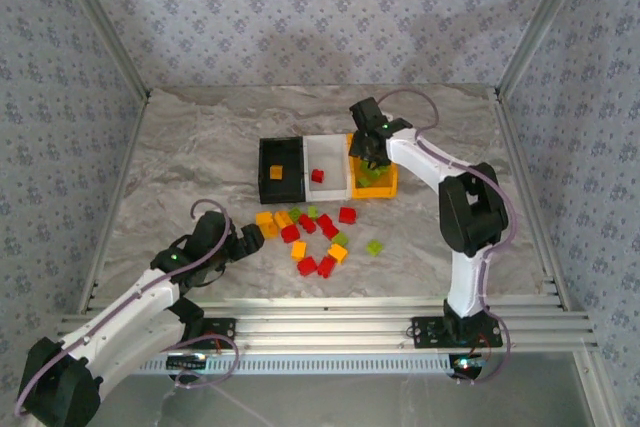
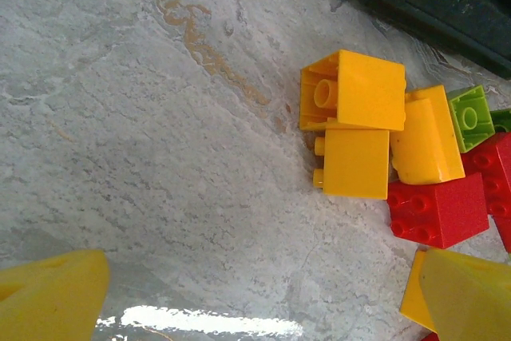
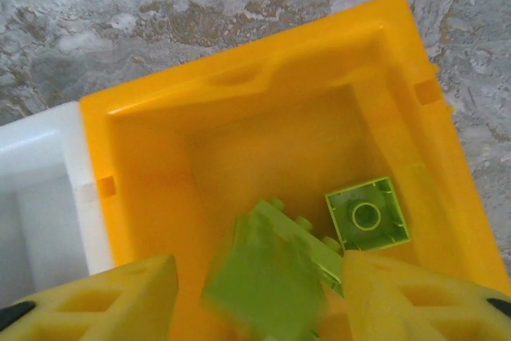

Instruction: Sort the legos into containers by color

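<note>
**Three bins started, most legos left on the table**

Top external: I see the containers touching in a row. The black bin (image 1: 264, 169) holds one orange-yellow brick (image 1: 276, 172). The white bin (image 1: 331, 154) holds one red brick (image 1: 317, 176). The orange-yellow bin (image 1: 392, 185) holds green ones. A loose pile of legos (image 1: 310, 235), red, orange-yellow and green, lies on the marble-look table (image 1: 180, 147) just in front of the bins. By my judgement the sort is barely begun. The left gripper (image 1: 250, 239) sits at the pile's left edge, and the right gripper (image 1: 372, 159) hangs over the orange-yellow bin.

Left wrist: The left gripper (image 2: 259, 277) is spread wide and holds nothing. Glossy orange-yellow bricks (image 2: 351, 89) lie ahead of it, touching a red brick (image 2: 437, 209) and a green brick (image 2: 471, 116).

Right wrist: The right gripper (image 3: 257, 265) has its jaws parted. A blurred green brick (image 3: 263, 297) sits between them, with a gap showing on one side. I judge it loose rather than gripped. Another green brick (image 3: 367, 215) rests stud-side down on the bin floor.
</note>
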